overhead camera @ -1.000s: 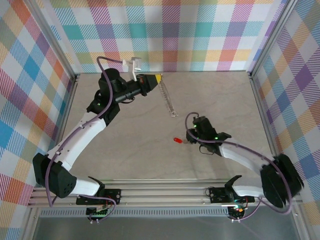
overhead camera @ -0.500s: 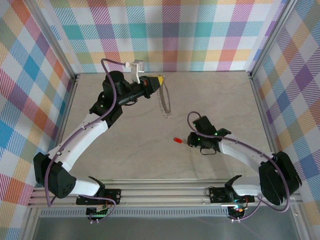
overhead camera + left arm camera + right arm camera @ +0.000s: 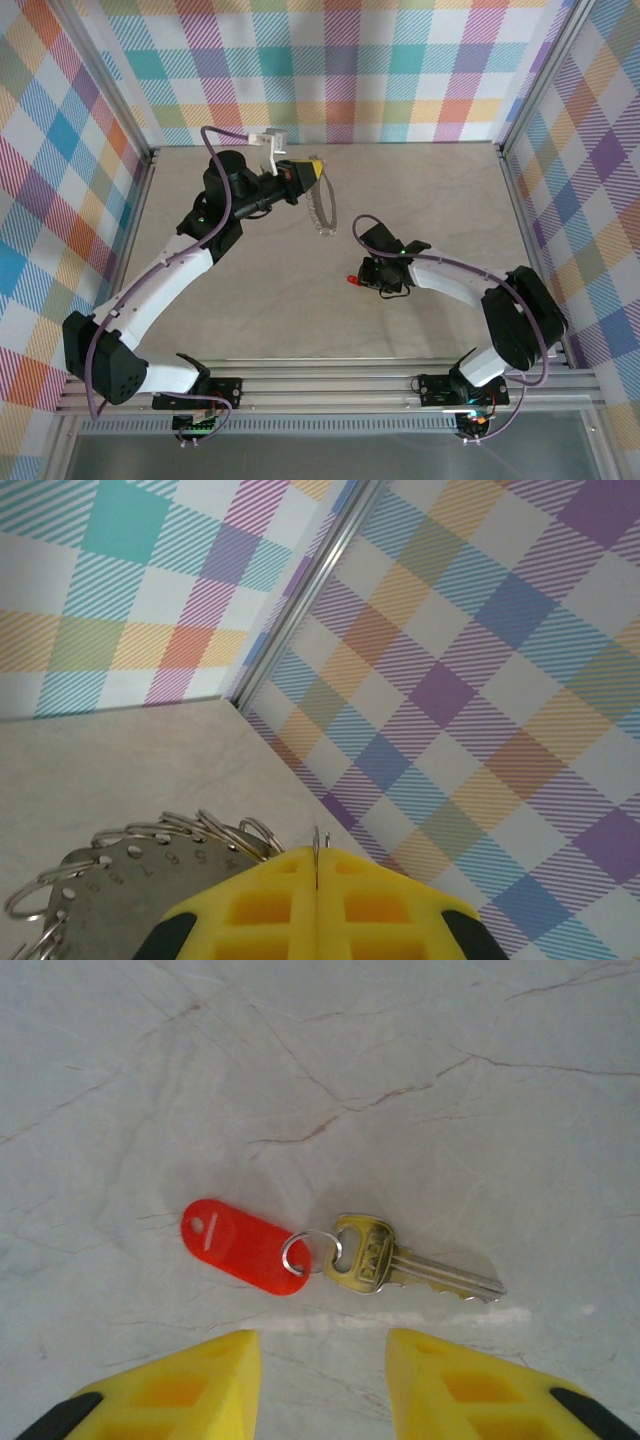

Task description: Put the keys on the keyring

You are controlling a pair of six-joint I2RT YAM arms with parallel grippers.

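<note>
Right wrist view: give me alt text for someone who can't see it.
A brass-headed key joined to a red oval plastic tag lies flat on the pale marbled table, just ahead of the right gripper, whose yellow fingers stand open and touch neither.

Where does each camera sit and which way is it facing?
Top external: above and behind, looking down on the table; left arm, right arm.
Left wrist: faces the plaid wall corner; left gripper shut on the keyring.
Right wrist: looks down at the key; right gripper open.
Shared: top and right wrist both see the red tag.
</note>
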